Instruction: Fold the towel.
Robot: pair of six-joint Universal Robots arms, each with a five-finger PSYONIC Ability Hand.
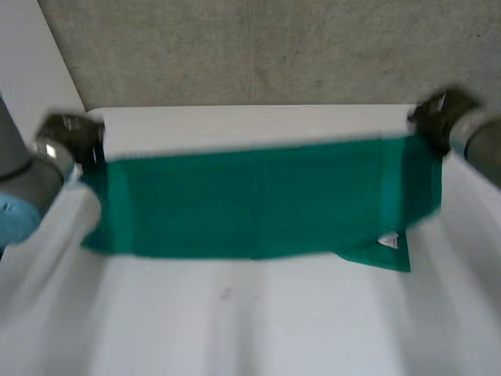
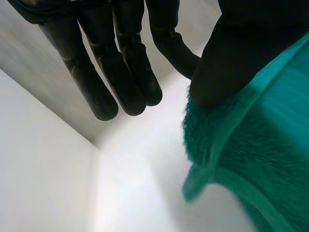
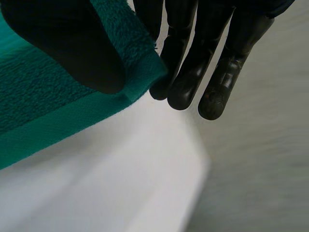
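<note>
Two far corners of the towel (image 1: 258,200) are gripped. The left hand (image 2: 227,58) pinches the left corner between thumb and one curled finger, with the other fingers straight. The towel hangs above the tabletop (image 1: 235,329) between the hands. The right hand (image 3: 72,43) pinches the right corner under its thumb. A lower corner with a tag (image 1: 388,241) protrudes near-right, so one fold appears made but misaligned; further folds remain.
</note>
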